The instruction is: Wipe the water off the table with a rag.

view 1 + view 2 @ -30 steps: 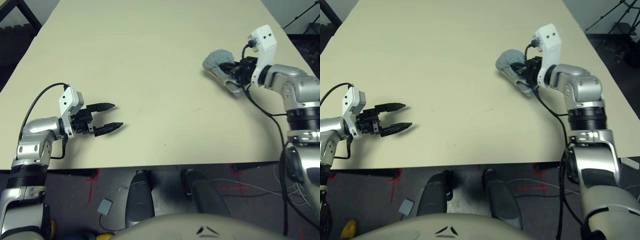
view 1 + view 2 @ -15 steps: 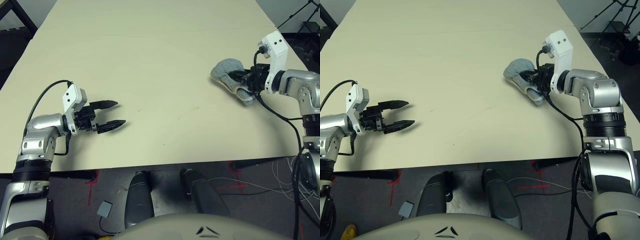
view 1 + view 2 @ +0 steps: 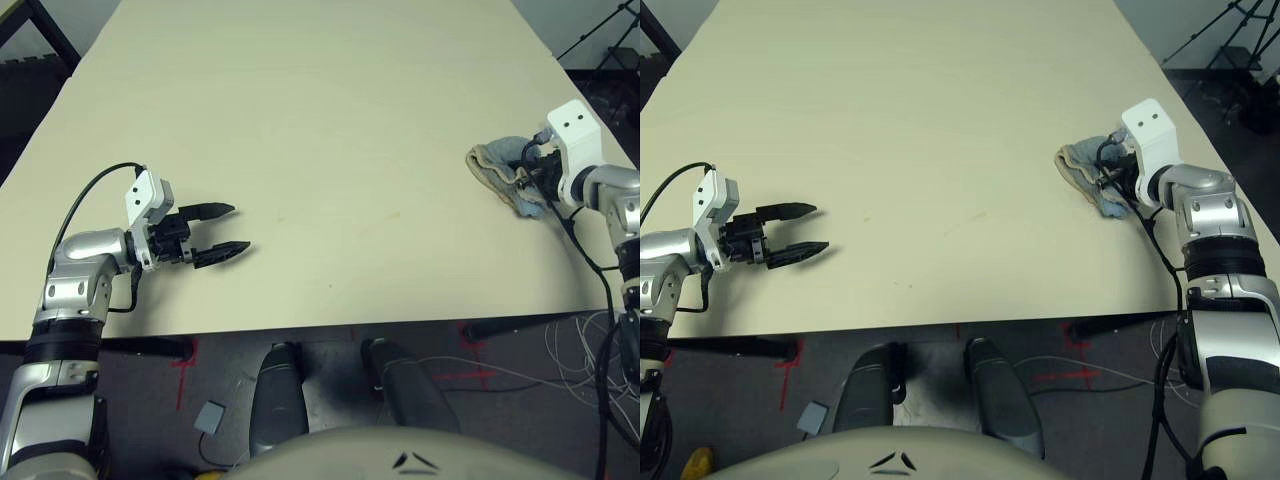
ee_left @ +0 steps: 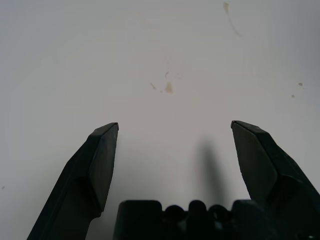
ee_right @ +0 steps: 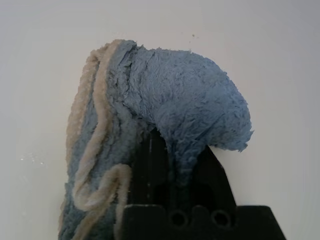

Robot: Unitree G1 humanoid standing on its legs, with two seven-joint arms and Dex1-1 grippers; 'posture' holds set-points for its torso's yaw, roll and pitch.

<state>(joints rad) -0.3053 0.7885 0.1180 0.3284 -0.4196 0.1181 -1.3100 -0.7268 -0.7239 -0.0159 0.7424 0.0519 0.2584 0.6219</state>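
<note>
The blue-grey rag (image 3: 498,170) with cream edging lies bunched on the pale table (image 3: 300,110) close to its right edge. My right gripper (image 5: 172,152) is shut on the rag (image 5: 180,100), its fingers buried in the cloth. My left gripper (image 3: 238,228) hovers low over the front left of the table, open, with nothing between its fingers. Small brownish stains (image 4: 169,87) dot the surface just ahead of the left gripper, and faint specks (image 3: 330,288) mark the middle front.
The table's right edge runs just beyond the rag, and its front edge (image 3: 350,322) is near the left gripper. A dark-framed table (image 3: 40,25) stands at the far left, a tripod (image 3: 605,40) at the far right. Cables (image 3: 500,372) lie on the floor.
My right gripper has carried the rag to the right, toward the table's right edge, and the cloth now sits lower and flatter on the surface. The left gripper has stayed where it was.
</note>
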